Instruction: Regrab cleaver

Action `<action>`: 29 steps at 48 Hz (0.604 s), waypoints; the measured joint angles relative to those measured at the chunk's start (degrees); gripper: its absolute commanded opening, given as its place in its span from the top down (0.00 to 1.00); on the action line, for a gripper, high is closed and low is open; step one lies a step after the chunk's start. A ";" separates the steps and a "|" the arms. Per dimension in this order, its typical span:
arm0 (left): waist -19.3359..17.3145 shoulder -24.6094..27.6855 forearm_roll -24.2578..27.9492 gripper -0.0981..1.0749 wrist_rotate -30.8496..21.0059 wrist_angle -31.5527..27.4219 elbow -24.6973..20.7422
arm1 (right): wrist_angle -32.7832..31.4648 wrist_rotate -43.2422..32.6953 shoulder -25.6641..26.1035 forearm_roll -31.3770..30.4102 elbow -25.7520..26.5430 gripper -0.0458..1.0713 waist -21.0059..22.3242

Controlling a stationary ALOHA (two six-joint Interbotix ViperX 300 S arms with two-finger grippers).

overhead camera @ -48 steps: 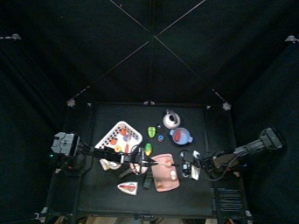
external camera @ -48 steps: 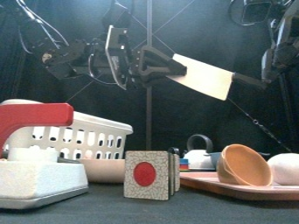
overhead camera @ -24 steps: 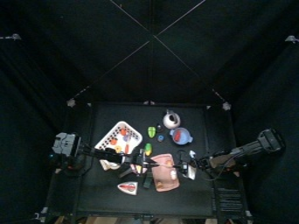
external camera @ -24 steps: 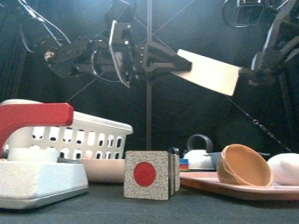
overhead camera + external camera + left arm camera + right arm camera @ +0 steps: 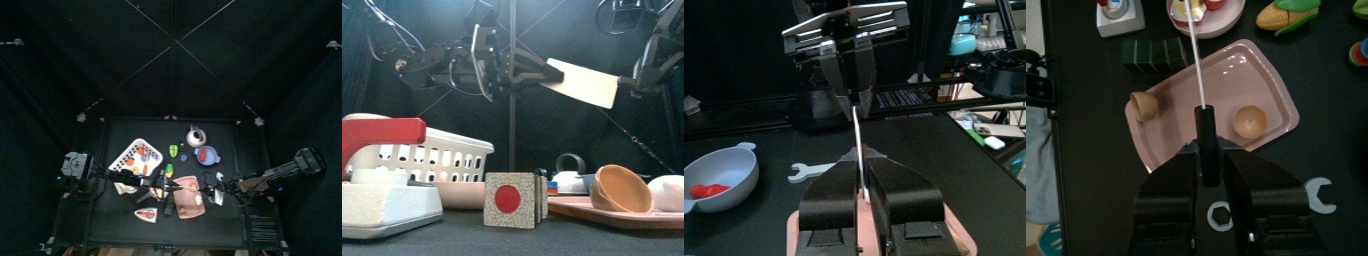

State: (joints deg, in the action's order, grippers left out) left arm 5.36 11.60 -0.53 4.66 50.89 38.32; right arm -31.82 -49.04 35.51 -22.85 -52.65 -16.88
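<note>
So, cleaver [image 5: 584,82]: up in the air above the pink tray [image 5: 1227,100], roughly 1 o'clock of the front view.
Left gripper [image 5: 505,68]: clamped on the blade.
Right gripper [image 5: 633,82]: jaws closing around the handle; you can't call it gripped yet.
Left to do: firm up, then release left.

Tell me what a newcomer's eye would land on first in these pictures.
The pale cleaver stands out first, held in mid-air above the table between the left gripper and the right gripper, bright against the black curtains. Next come the things on the table: a white basket on the left, a small block with a red dot in the middle, and a pinkish tray on the right.
</note>
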 measured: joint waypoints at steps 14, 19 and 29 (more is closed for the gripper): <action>1.58 1.93 -0.18 0.55 0.00 0.00 -0.53 | -2.55 0.00 1.05 1.14 0.53 0.59 -0.18; 1.58 2.20 -0.18 0.55 0.00 0.00 -0.62 | -2.72 0.09 0.88 1.23 0.53 0.59 -0.26; 1.93 3.08 -0.09 0.55 -0.09 0.00 -1.32 | -2.81 0.53 0.88 2.37 -0.88 0.59 -1.67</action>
State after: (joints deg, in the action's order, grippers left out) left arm 7.29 14.68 -0.62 4.57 50.89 37.00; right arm -34.63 -48.52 36.39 -20.48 -53.53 -18.54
